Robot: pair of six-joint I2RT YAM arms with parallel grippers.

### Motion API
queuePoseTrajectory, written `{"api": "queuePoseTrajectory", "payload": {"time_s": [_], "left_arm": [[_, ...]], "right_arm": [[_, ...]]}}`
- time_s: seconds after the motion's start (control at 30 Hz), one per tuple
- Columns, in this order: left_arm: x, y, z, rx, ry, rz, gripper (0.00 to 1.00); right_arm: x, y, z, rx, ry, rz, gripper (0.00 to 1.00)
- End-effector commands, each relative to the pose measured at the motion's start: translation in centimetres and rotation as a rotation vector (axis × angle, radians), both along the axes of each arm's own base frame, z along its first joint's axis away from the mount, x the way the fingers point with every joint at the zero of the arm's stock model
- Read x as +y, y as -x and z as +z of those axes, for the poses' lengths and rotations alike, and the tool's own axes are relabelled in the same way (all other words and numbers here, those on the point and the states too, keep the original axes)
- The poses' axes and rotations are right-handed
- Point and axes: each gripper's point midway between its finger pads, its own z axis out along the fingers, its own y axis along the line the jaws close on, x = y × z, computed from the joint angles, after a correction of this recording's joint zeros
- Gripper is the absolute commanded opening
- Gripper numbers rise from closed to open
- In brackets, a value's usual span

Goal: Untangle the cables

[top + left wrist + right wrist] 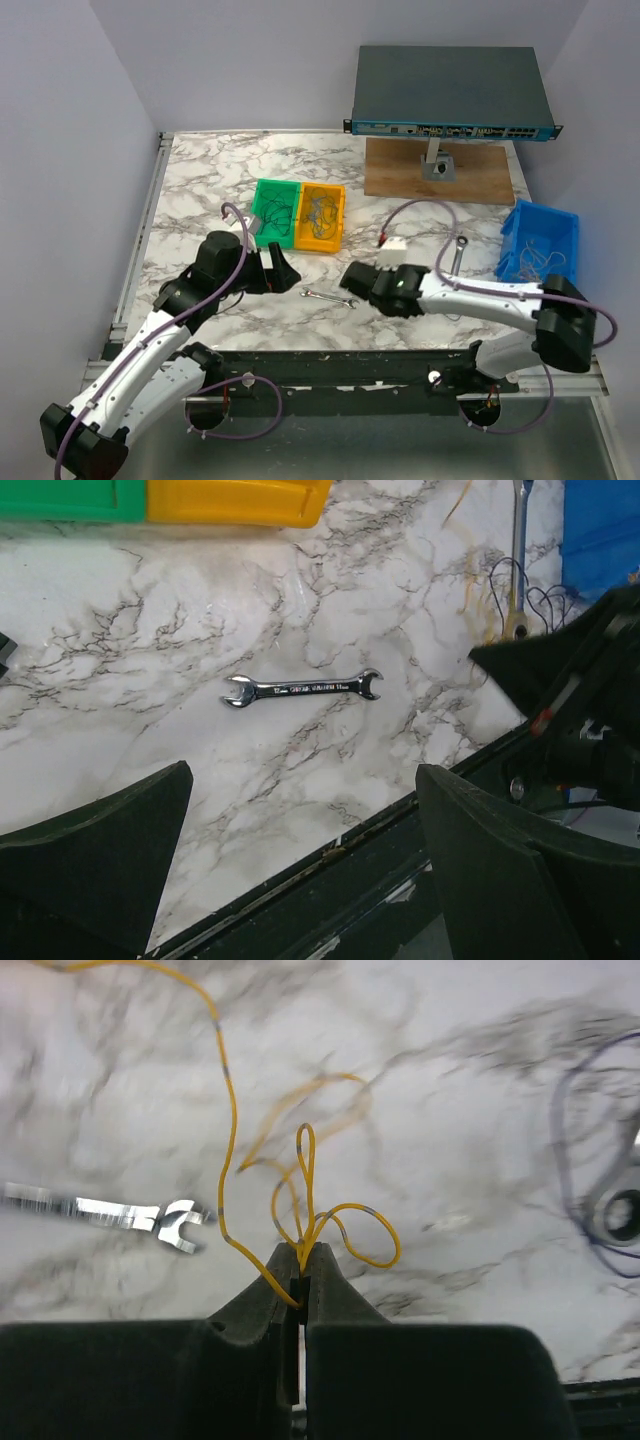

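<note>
While my right gripper [302, 1252] keeps its jaws pressed together on a looped yellow cable [228, 1110], it sits low over the marble table [450, 1080]. The strand curls up from the fingertips and runs off to the left, past the wrench [130, 1215]. A blue cable [565, 1150] loops on the table to the right, beside a ratchet [620, 1215]. My left gripper [305, 780] hovers with jaws wide apart, the wrench lying beyond its fingertips. I see more cables in the green bin [262, 200], orange bin [335, 195] and blue bin [520, 225].
</note>
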Motion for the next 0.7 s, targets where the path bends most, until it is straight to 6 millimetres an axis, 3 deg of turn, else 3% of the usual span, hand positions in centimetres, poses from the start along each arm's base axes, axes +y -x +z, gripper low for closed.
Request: {"api": "queuePoseTrajectory", "payload": {"time_s": [0.0, 0.2, 0.33, 0.4, 0.53, 0.67], "left_arm": [[-0.4, 0.7, 2.2, -0.026, 0.007, -0.074, 0.97], [-0.6, 0.8, 2.7, -0.034, -0.006, -0.104, 0.97], [-1.2, 0.9, 2.3, -0.009, 0.006, -0.136, 0.96], [-1.5, 1.0, 2.1, 0.008, 0.011, -0.152, 0.95], [-2.1, 1.2, 1.7, 0.037, 0.019, -0.182, 0.94], [-2.1, 1.4, 1.9, 0.043, 0.004, -0.200, 0.95]], "right_arm": [[-9.4, -5.0, 5.2, -0.195, 0.017, -0.424, 0.01], [-20.6, -10.0, 7.9, -0.242, 0.046, -0.804, 0.01], [-28.6, -11.9, 10.4, -0.289, 0.124, -1.047, 0.01], [-31.7, -12.3, 11.1, -0.295, 0.167, -1.159, 0.01], [-34.7, -13.6, 11.2, -0.291, 0.217, -1.282, 0.01], [-38.1, -15.1, 9.2, -0.243, 0.188, -1.324, 0.01]]}}
